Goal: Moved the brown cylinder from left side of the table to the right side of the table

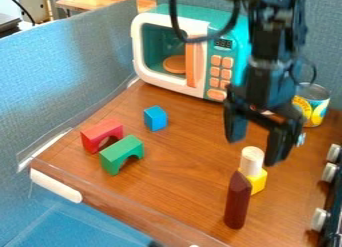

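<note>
The gripper (pixel 252 150) hangs open at the right of the camera view, its two fingers spread wide with nothing held between them. A dark brown upright piece (pixel 238 201) with a pointed top stands near the front edge, right of centre, below the gripper in the view. Just behind it, a pale wooden cylinder (pixel 252 162) stands on a yellow block (pixel 257 181), partly hidden by the dark piece. The right fingertip shows close beside the pale cylinder; whether they touch I cannot tell.
Red (pixel 101 133) and green (pixel 121 154) arch blocks stand at the left, a blue cube (pixel 155 118) behind them. A toy microwave (pixel 174 23) stands at the back, a can (pixel 312 103) to its right. White knobs (pixel 328 172) line the right edge.
</note>
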